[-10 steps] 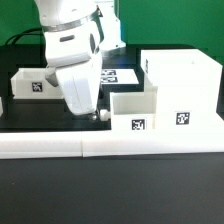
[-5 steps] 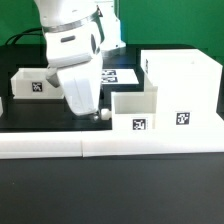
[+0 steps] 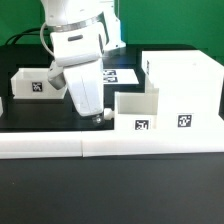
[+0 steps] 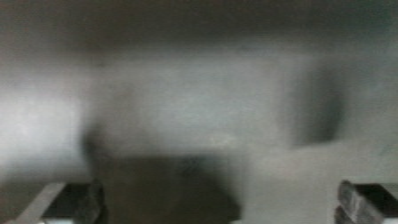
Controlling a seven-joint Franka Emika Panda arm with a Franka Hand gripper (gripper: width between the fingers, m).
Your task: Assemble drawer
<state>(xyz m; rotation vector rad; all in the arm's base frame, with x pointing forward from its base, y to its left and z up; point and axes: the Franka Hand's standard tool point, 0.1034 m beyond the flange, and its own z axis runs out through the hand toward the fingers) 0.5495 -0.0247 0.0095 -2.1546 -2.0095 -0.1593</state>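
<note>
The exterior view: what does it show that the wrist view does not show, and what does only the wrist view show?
Only the exterior view: the arm, the small open box, the taller box beside it, another tagged white part at the exterior view's left, and the marker board behind. Only the wrist view: a blurred grey surface seen close, nothing sharp, and two fingers set wide apart. Both: the pincer, which is open and close to the small open box.
</note>
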